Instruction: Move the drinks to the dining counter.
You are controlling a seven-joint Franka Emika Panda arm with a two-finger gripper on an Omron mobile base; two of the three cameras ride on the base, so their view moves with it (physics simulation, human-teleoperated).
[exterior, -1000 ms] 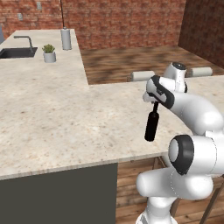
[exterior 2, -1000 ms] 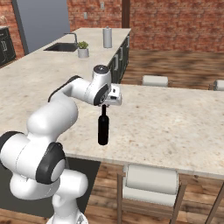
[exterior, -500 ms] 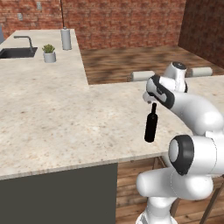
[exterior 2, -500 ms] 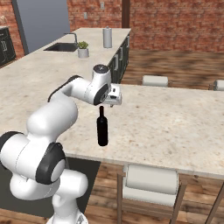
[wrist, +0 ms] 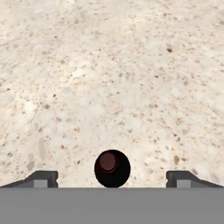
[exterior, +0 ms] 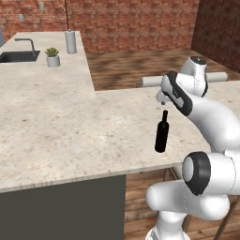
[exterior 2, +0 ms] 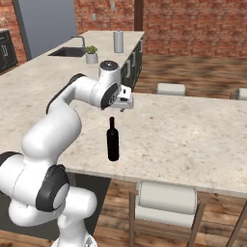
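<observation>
A tall black wine bottle (exterior: 161,136) (exterior 2: 113,142) stands upright on the beige speckled dining counter (exterior: 70,126) (exterior 2: 193,135), near its front edge. My gripper (exterior: 165,101) (exterior 2: 123,105) hangs just above the bottle's neck, pointing down, open and holding nothing. In the hand view the bottle's round top (wrist: 112,168) sits between the two spread fingertips (wrist: 41,177), with a clear gap on each side. Speckled stone (wrist: 109,65) lies below it.
A grey canister (exterior: 71,42) (exterior 2: 118,41), a small potted plant (exterior: 53,57) (exterior 2: 91,54) and a sink (exterior: 18,55) (exterior 2: 67,51) are on the far counter. Pale cushioned stools (exterior 2: 166,200) (exterior 2: 170,89) line the dining counter. A brick wall stands behind.
The gripper has opened and let go of the wine bottle's neck, then lifted slightly. The bottle now stands free on the counter.
</observation>
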